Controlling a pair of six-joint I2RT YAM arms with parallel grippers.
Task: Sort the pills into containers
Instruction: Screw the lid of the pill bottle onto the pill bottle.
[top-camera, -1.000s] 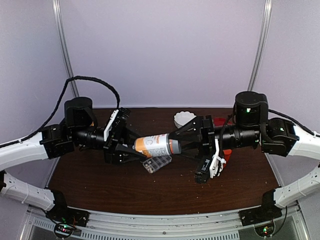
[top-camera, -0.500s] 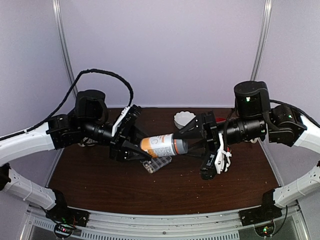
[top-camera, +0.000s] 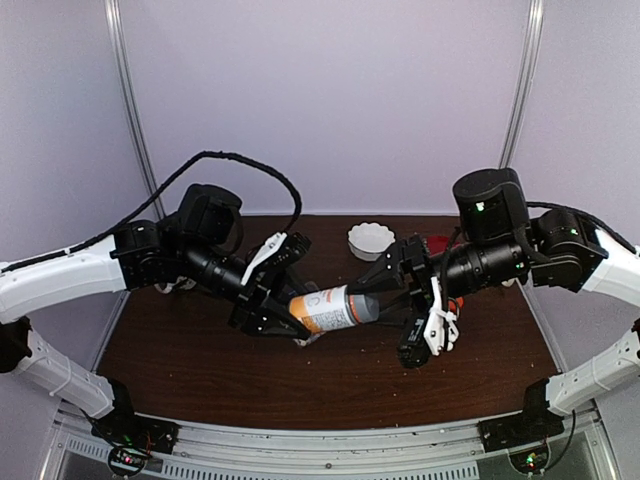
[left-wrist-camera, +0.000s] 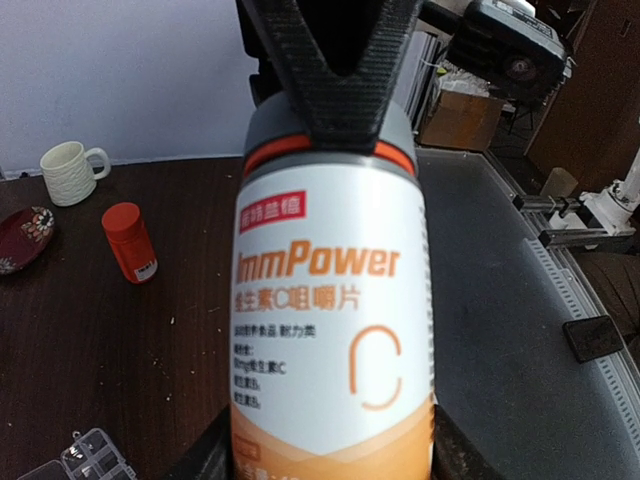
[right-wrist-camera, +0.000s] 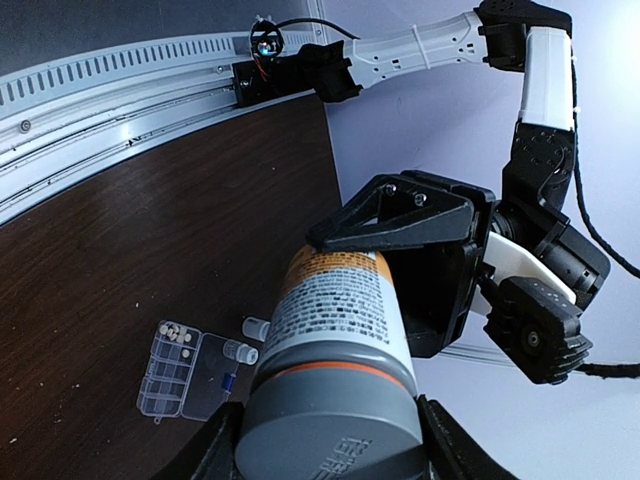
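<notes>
On the brown surface (right-wrist-camera: 120, 230), beneath the raised bottle, we find the clear pill box (right-wrist-camera: 178, 372) lying with its lid open. A few pale pills (right-wrist-camera: 180, 337) sit in the compartments at one end. Two tiny white bottles (right-wrist-camera: 240, 352) lie just beside it. Above it a large white-and-orange bottle (top-camera: 325, 308) with a grey cap hangs nearly level, hiding most of the box from overhead. We see the left tool (top-camera: 290, 315) clamped on the bottle's base and the right tool (top-camera: 375, 295) clamped on its cap, both jaws partly spread around it. A white fluted bowl (top-camera: 370, 238), a small red bottle (left-wrist-camera: 130, 242), a white mug (left-wrist-camera: 70, 172) and a patterned red dish (left-wrist-camera: 20, 238) stand well apart from the box. Between the box and the metal rail (right-wrist-camera: 100, 90) at the near edge we see only specks.
</notes>
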